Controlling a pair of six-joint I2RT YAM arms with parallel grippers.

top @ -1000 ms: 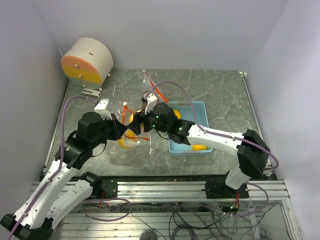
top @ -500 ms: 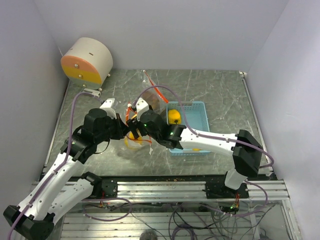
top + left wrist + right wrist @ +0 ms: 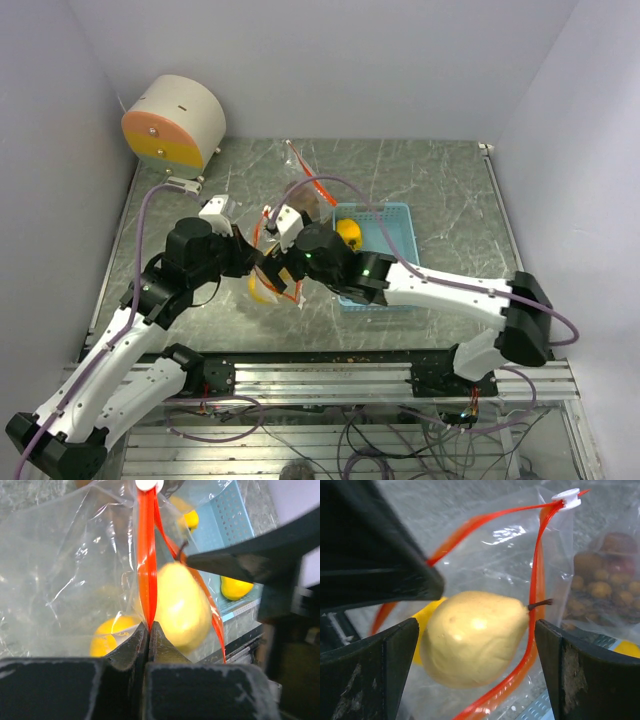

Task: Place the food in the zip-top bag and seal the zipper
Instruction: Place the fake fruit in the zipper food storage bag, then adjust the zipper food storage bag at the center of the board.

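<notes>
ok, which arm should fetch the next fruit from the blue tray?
Right, probably. The right end effector is open near the tray; the left end effector is shut on the bag's red zipper, so it's busy.

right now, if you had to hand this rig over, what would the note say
Left gripper shut on the zip-top bag at its red zipper, holding the mouth up.
Right gripper open, a pale pear loose between its jaws at the bag mouth.
Done: one yellow fruit inside the bag.
To do: orange fruit in the blue tray, then seal the zipper, which is open.
</notes>
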